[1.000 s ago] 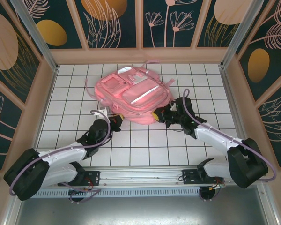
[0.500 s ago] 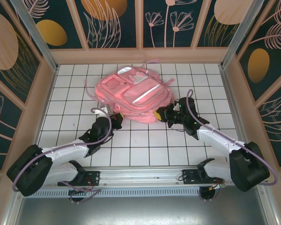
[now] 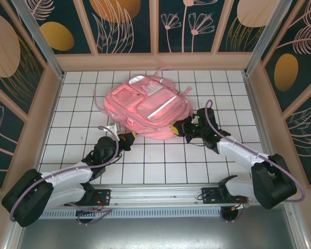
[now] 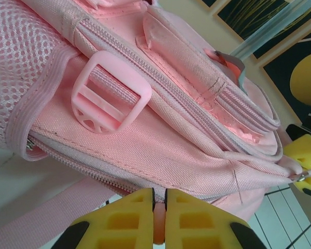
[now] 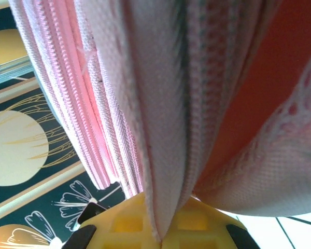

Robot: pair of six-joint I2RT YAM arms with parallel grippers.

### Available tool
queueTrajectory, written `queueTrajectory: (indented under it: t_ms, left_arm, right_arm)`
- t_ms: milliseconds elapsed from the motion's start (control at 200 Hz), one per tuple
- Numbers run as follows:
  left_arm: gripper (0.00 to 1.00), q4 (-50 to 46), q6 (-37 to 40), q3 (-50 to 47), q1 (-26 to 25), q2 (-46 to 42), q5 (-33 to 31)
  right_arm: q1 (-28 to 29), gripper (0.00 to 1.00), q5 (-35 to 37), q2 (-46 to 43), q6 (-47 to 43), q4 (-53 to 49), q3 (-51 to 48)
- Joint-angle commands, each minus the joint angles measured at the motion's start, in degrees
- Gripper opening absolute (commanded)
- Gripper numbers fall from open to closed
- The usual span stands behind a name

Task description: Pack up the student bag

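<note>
The left pincer (image 4: 159, 207) is pressed shut on a thin sliver of pink. We take this to be a fold or tab from the near edge of the student bag (image 3: 147, 106), though so little shows between the yellow pads that we cannot tell which part it is. The right pincer (image 5: 160, 228) is also closed, with a pleat of the bag's fabric running straight down into its grip.

In the top view the bag lies flat on the white gridded surface (image 3: 78, 104), in the upper middle of the frame. Its front pockets face up and a strap (image 3: 97, 101) trails off to the left. The two pincers sit at the bag's lower edge, one at the lower left corner and one at the lower right.

We judge that gripping both ends of one edge serves to control soft cloth. A single grip would let the bag swing or bunch, while two can stretch the edge taut, drag the bag or tip it up.

In the left wrist view a pink buckle (image 4: 111, 91) lies flat against the side, and the zipper (image 4: 171, 83) above it looks closed. We therefore think this is still preparation, positioning the bag rather than filling it. The main risk we see is the thin pinch on the left slipping free under tension.
</note>
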Motion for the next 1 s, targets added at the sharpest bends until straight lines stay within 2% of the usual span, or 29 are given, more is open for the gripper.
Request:
queueTrajectory:
  t_ms: [0, 190, 260, 295, 390, 500, 721, 796, 891, 996]
  left_arm:
    - [0.1, -1.0, 1.2, -2.5, 1.6, -1.0, -3.7]
    - [0.06, -3.8, -3.0, -4.5, 1.6, -1.1, -13.8]
    - [0.15, -5.3, -3.3, -4.0, 1.6, -1.2, -16.7]
    - [0.16, -7.1, -3.1, -3.3, 1.6, -1.2, -18.6]
    - [0.14, -11.5, -3.1, -1.5, 1.7, -1.8, -24.9]
    - [0.11, -11.8, -3.0, -0.1, 1.8, -0.6, -27.4]
    - [0.14, -9.9, -0.8, 2.7, 1.8, 3.4, -21.5]
    - [0.24, -10.2, 2.2, 3.2, 1.8, 3.0, -16.7]
    - [0.43, -11.3, 5.0, 3.5, 1.8, 0.8, -9.7]
    - [0.51, -14.2, 9.7, 6.1, 1.8, -0.8, -0.1]
  right_arm:
    - [-0.2, 0.04, 5.6, 2.1, -0.4, 2.7, 3.4]
    - [1.4, 0.01, 7.6, 0.8, -1.1, -0.6, 4.8]
    - [1.2, 0.0, 9.0, -0.9, -0.9, -1.3, 3.8]
    - [0.9, 0.0, 9.0, -1.3, -0.8, -1.2, 3.3]
    - [0.0, 0.0, 9.0, -1.8, -1.6, -2.4, 2.8]
    - [-0.4, 0.0, 8.6, -2.5, -0.9, -0.8, 1.3]
    - [-1.9, 0.0, 6.7, -1.7, -6.0, -3.1, 3.4]
    - [-3.8, 0.0, 3.2, 0.0, -9.6, -4.7, 5.2]
    - [-5.8, 0.0, -1.7, 2.9, -14.7, -8.0, 9.0]
    - [-6.1, 0.0, -6.0, 5.2, -19.3, -12.7, 14.3]
